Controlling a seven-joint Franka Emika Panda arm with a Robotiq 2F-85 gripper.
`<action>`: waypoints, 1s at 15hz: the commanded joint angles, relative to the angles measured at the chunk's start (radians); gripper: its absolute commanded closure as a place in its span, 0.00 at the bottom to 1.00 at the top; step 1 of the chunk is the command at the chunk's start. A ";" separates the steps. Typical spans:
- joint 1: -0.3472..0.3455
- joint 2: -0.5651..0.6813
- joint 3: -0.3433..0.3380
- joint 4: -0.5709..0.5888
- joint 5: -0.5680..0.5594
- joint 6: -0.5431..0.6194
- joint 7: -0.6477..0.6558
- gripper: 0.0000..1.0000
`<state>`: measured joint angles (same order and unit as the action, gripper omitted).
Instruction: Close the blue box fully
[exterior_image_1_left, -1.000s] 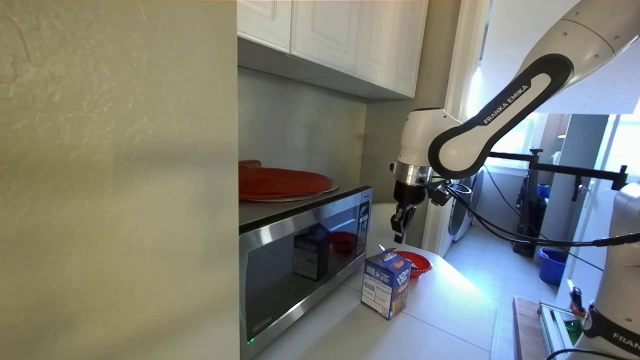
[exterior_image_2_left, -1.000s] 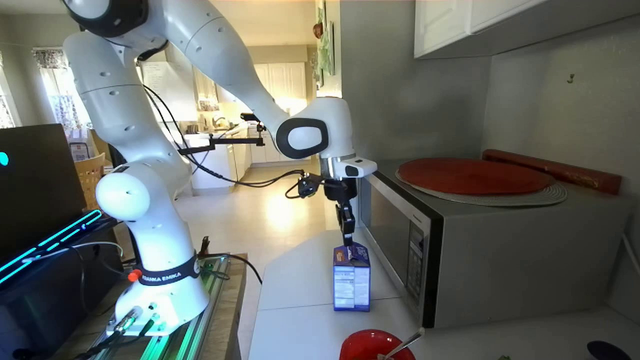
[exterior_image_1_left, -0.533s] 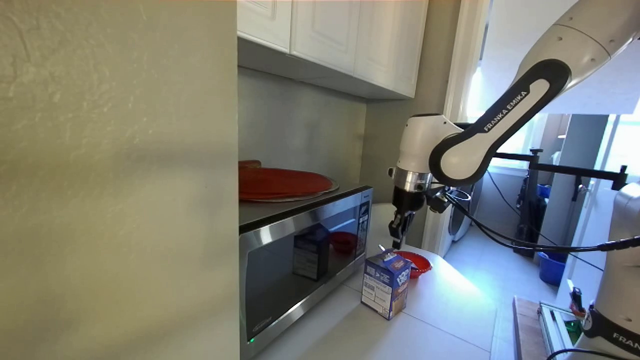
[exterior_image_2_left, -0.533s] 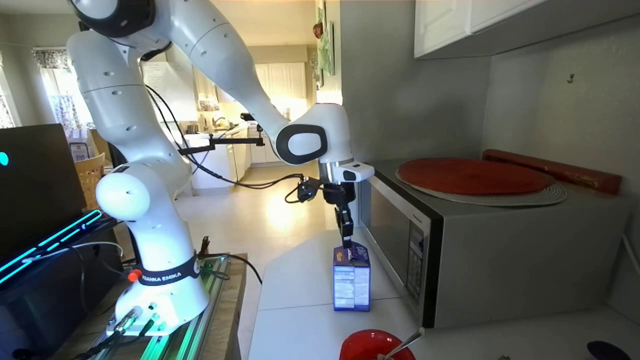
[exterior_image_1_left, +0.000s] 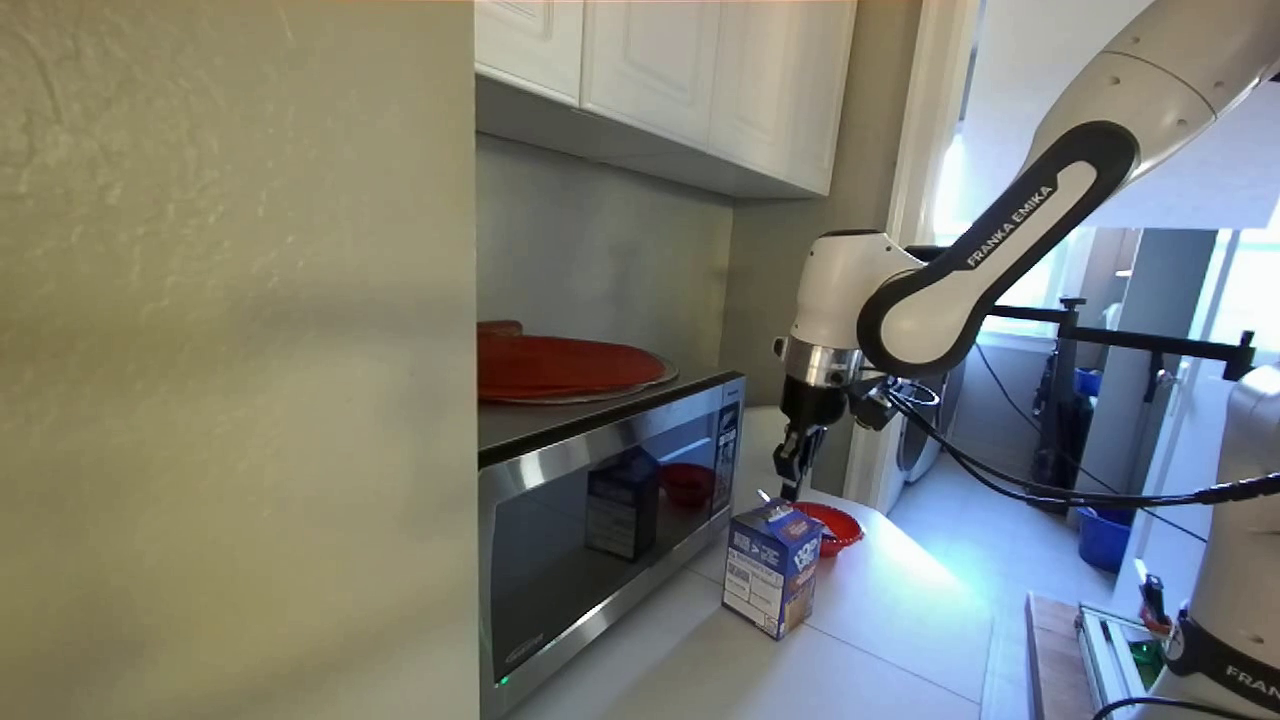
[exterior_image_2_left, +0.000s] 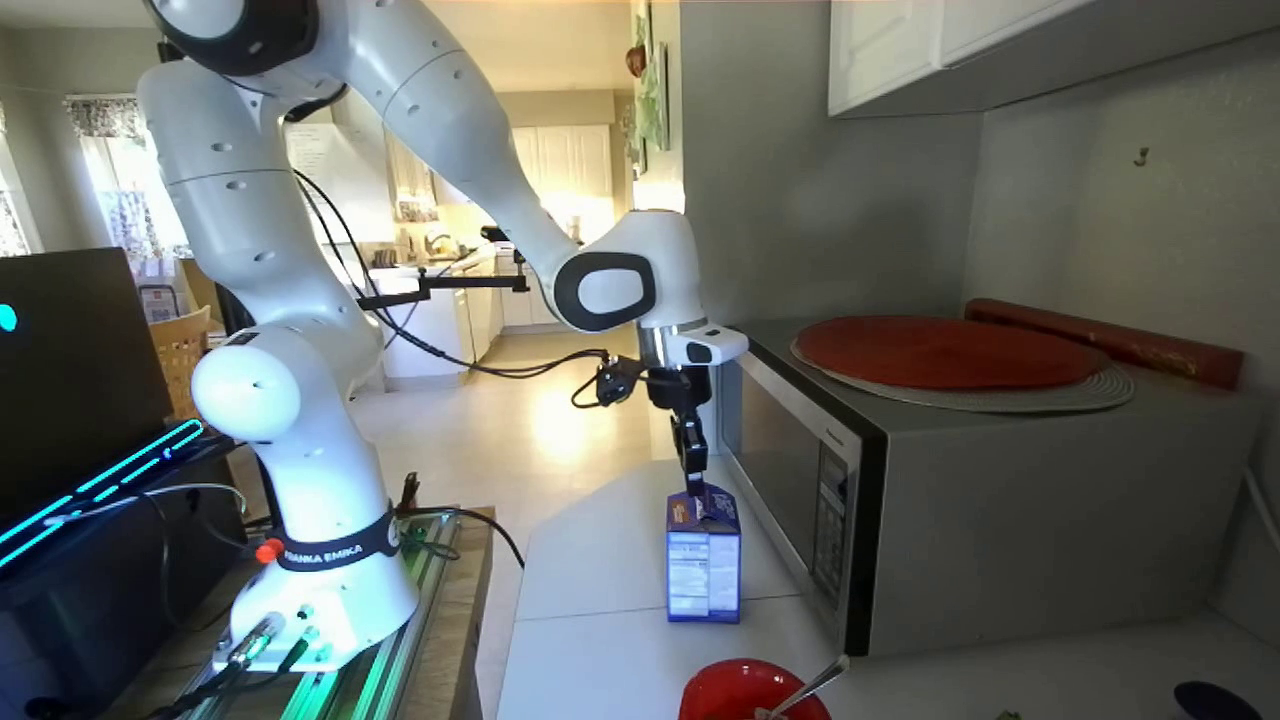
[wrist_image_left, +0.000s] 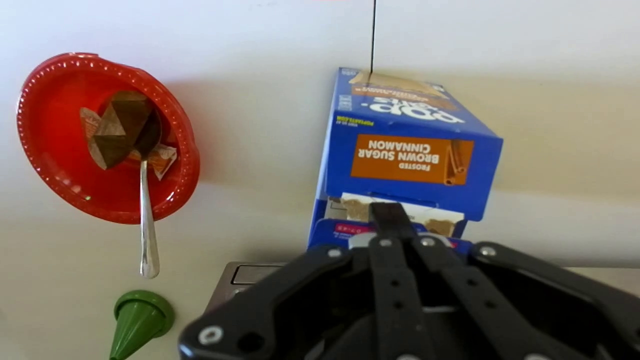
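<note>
The blue box (exterior_image_1_left: 768, 580) is a small upright carton on the white counter, also in an exterior view (exterior_image_2_left: 703, 570) and in the wrist view (wrist_image_left: 410, 112). Its peaked top is partly open. In the wrist view a blue flap with an orange-brown label (wrist_image_left: 410, 160) stands apart from a lower blue flap (wrist_image_left: 327, 230), and a torn white strip (wrist_image_left: 357, 206) shows between them. My gripper (wrist_image_left: 390, 207) is shut with its fingertips together and empty. It points down at the box top in both exterior views (exterior_image_1_left: 791, 495) (exterior_image_2_left: 695, 490). Whether it touches the flaps I cannot tell.
A steel microwave (exterior_image_1_left: 600, 520) stands close beside the box, with a red round mat (exterior_image_2_left: 950, 352) on top. A red bowl (wrist_image_left: 65, 200) with a spoon (wrist_image_left: 148, 240) sits beside the box. A green cone (wrist_image_left: 140, 320) lies near the bowl. White cabinets (exterior_image_1_left: 650, 60) hang above.
My gripper has come down a little toward the box top, mostly in the first half second. The gripper stays shut. The box has not visibly moved.
</note>
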<state>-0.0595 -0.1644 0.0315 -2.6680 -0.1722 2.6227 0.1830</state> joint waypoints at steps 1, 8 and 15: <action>0.001 0.025 0.007 0.014 -0.010 0.022 0.034 1.00; 0.004 0.059 0.024 0.036 -0.034 0.070 0.083 1.00; 0.000 0.127 0.016 0.058 -0.130 0.093 0.186 1.00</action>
<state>-0.0554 -0.0784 0.0493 -2.6345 -0.2470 2.6988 0.3105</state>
